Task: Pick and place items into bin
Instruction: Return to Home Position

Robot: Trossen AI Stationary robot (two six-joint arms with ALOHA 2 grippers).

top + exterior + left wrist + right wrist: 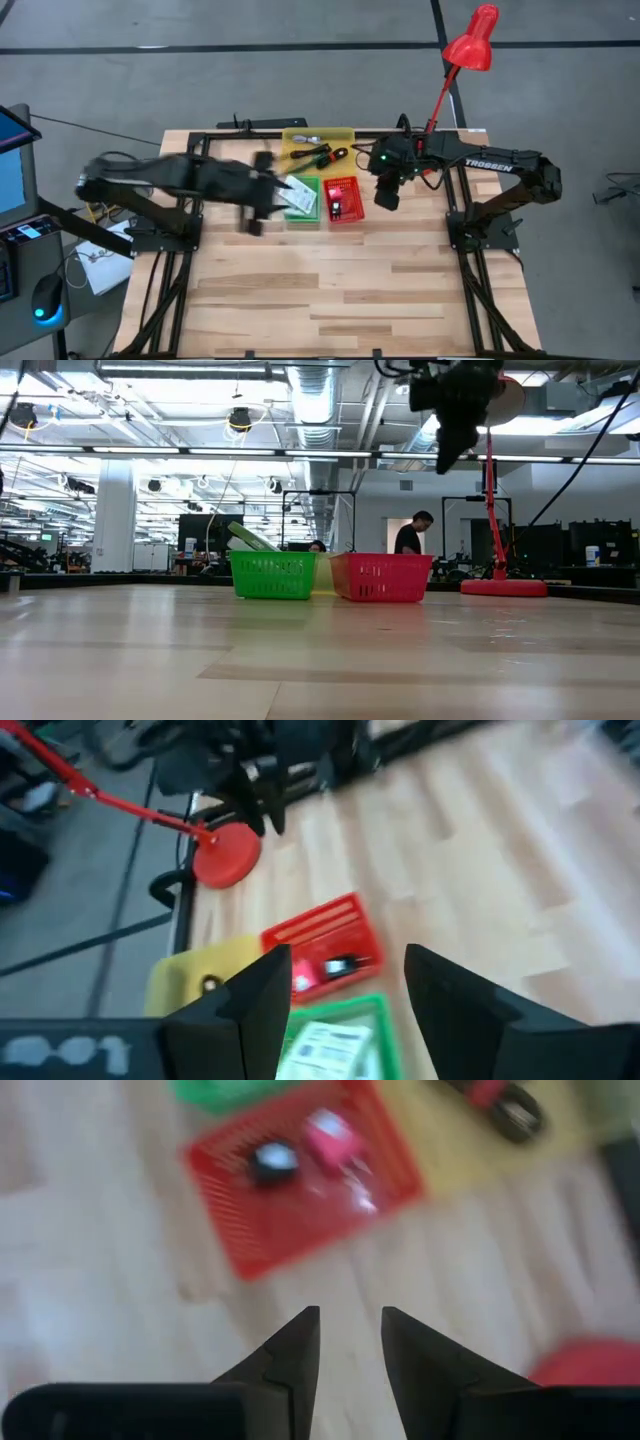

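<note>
Three small bins stand at the table's far middle: yellow [318, 142], green [300, 200] and red [343, 198]. Black tools with green and red accents [316, 155] lie in the yellow bin. White printed packets [325, 1045] lie in the green bin, and one leans out over its rim [250, 537]. A pink piece [330, 1135] and a black piece [272, 1158] lie in the red bin. My left gripper [347, 955] hangs open above the table, just left of the green bin [272, 192]. My right gripper [350, 1312] is open and hovers right of the red bin [388, 195], pointing down. Neither holds anything.
A red desk lamp [470, 45] stands at the table's far right, its round base [503, 587] on the table edge. Bare wood [330, 290] fills the near half of the table. People [410, 535] show in the room beyond the table.
</note>
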